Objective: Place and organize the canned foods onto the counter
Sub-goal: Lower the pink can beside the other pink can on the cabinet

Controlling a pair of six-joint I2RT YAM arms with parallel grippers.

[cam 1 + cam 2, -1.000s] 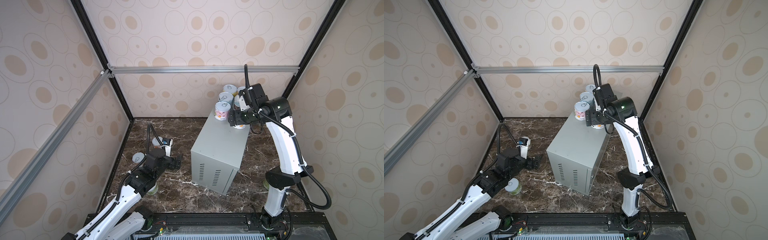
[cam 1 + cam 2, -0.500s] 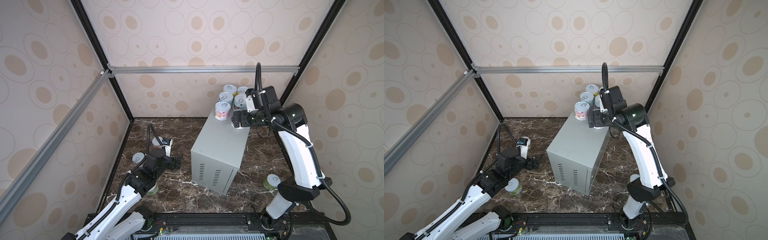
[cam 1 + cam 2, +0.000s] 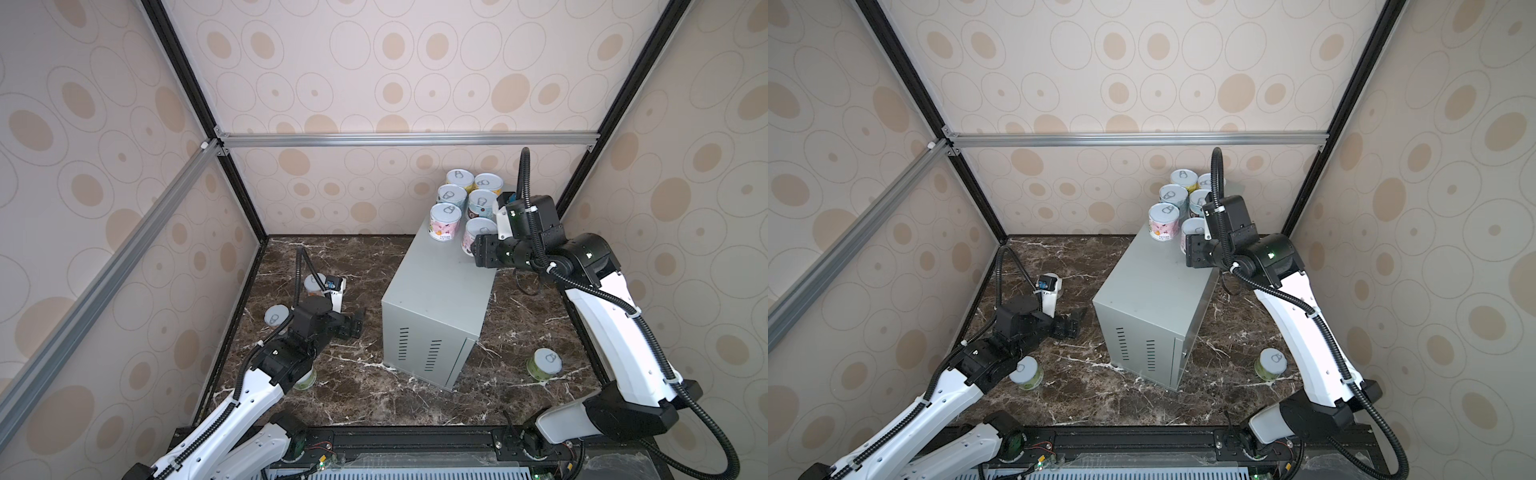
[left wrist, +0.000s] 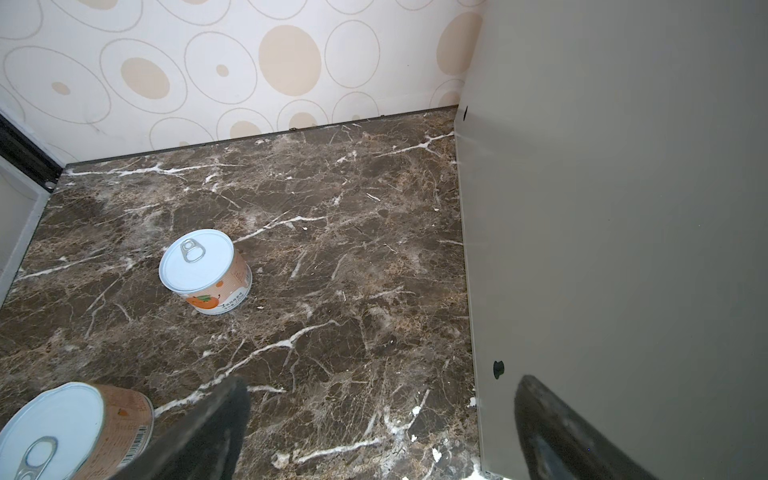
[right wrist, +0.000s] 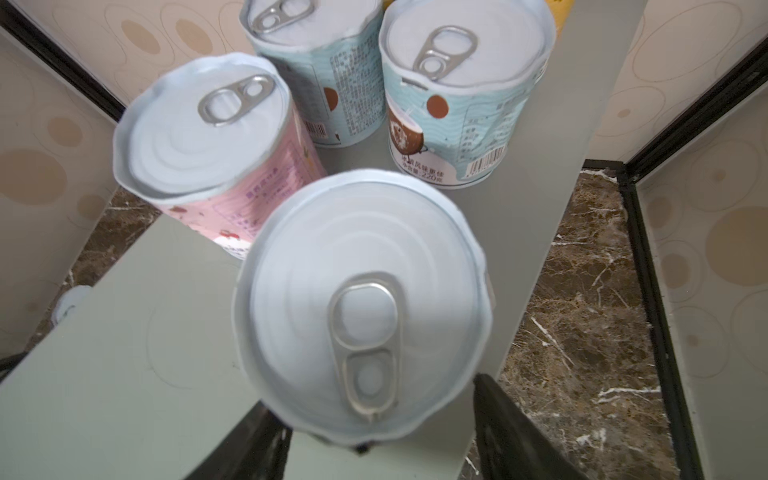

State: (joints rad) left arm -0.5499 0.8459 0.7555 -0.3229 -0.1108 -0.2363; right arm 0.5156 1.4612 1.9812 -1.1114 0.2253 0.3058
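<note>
The right end effector (image 3: 478, 251) is closing on the near pink can (image 3: 478, 229) at the right edge of the grey bench (image 3: 440, 274), just beside its pink neighbour (image 3: 444, 222). A sideways drag could tip the can off that edge or shove the cans behind it. The left end effector (image 3: 355, 325) gapes wide and empty, low beside the bench's left wall. A careless swing could clip that wall.
</note>
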